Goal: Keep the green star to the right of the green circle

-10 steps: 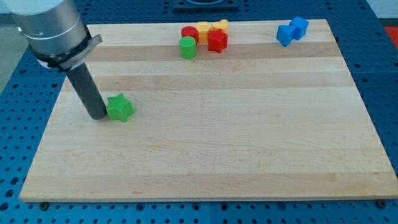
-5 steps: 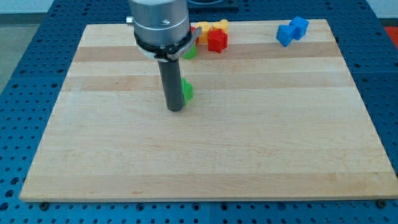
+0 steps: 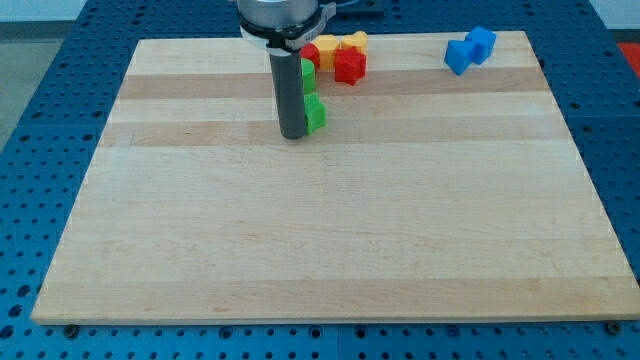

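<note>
The green star [image 3: 316, 114] lies on the wooden board [image 3: 330, 230] near the view's top, partly hidden behind my rod. My tip [image 3: 294, 134] touches the star's left side. The green circle [image 3: 308, 73] sits just above the star, mostly hidden by the rod; only its right edge shows. The star is directly below the circle and slightly to its right.
A cluster of red blocks [image 3: 348, 66] and yellow blocks [image 3: 352, 41] sits right of the green circle at the board's top edge. Two blue blocks [image 3: 470, 50] lie at the view's top right.
My tip has pushed the green star from the board's left side to the right and up, bringing it to just below the green circle.
</note>
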